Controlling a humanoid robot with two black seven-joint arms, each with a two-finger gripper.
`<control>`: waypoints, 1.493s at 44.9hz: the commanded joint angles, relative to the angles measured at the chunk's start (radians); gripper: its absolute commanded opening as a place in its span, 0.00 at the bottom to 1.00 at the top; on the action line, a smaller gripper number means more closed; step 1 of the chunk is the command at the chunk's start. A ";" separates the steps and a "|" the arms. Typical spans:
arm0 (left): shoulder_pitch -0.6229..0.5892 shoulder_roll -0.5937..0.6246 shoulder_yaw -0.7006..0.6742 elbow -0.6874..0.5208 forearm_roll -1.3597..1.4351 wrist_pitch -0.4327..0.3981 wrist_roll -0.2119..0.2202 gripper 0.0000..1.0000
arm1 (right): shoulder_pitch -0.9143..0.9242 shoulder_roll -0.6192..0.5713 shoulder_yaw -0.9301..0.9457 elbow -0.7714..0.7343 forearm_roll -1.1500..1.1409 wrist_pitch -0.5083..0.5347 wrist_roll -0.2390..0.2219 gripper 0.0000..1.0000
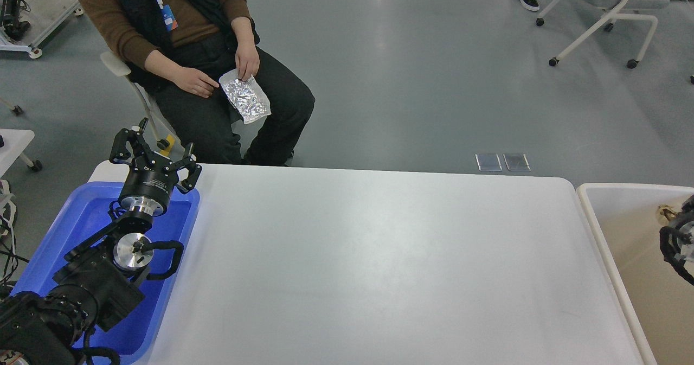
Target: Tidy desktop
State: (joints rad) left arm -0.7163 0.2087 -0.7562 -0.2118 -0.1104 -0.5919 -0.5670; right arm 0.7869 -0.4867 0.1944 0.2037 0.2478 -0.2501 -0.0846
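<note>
L gripper (154, 151) open, above desktop (379, 256) edge.

A smooth grey floor (423, 77) fills the far scene, with pale glare streaks. 2 metal floor plates (502, 162) lie side by side right of centre. A white wheeled chair (607, 12) stands far right; a seated person (200, 56) is far left.

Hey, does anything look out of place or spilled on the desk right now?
Nothing stands out. The desktop shows no spill or damage. The left gripper is open over the blue tray; the loose items are a foil bag in the seated person's hand and a tan item at the right gripper.
</note>
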 commanded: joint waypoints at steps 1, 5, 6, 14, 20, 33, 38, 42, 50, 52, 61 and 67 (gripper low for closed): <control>0.000 0.000 0.000 0.000 0.000 0.000 -0.001 1.00 | -0.103 0.060 0.063 -0.081 0.015 -0.006 -0.021 0.00; 0.000 0.000 0.000 0.000 0.000 0.001 0.001 1.00 | -0.127 0.059 0.068 -0.081 0.015 -0.005 -0.021 0.00; 0.000 0.000 0.000 0.000 0.000 0.001 0.001 1.00 | -0.130 0.059 0.069 -0.081 0.015 -0.005 -0.021 0.00; 0.000 0.000 0.000 0.000 0.000 0.001 -0.001 1.00 | -0.149 0.060 0.085 -0.121 0.015 0.002 -0.021 0.00; 0.000 0.000 0.000 0.000 0.000 0.001 -0.001 1.00 | -0.150 0.060 0.085 -0.121 0.015 0.003 -0.021 0.19; 0.000 0.000 0.000 0.000 0.000 0.001 -0.001 1.00 | -0.150 0.060 0.089 -0.118 0.008 0.006 -0.010 1.00; 0.000 0.000 0.000 0.000 0.000 0.001 -0.001 1.00 | -0.149 0.060 0.076 -0.113 -0.001 0.006 -0.009 1.00; 0.000 0.000 0.000 0.000 0.000 0.001 -0.001 1.00 | -0.144 0.062 0.076 -0.109 -0.002 0.005 -0.009 1.00; 0.000 0.000 0.000 0.000 0.000 0.001 0.001 1.00 | -0.127 0.062 0.079 -0.106 -0.002 0.005 -0.009 1.00; 0.000 0.000 0.000 0.000 0.000 0.001 -0.001 1.00 | -0.118 0.060 0.080 -0.106 -0.002 0.005 -0.009 1.00; 0.000 0.000 0.002 0.000 0.000 0.001 -0.001 1.00 | -0.060 0.060 0.099 -0.104 0.001 0.002 -0.007 1.00; 0.000 0.000 0.002 0.000 0.000 0.001 0.001 1.00 | -0.015 0.060 0.152 -0.095 0.013 0.011 -0.004 1.00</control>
State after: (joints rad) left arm -0.7164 0.2086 -0.7562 -0.2117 -0.1104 -0.5906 -0.5675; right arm 0.7049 -0.4259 0.2889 0.0985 0.2503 -0.2472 -0.0921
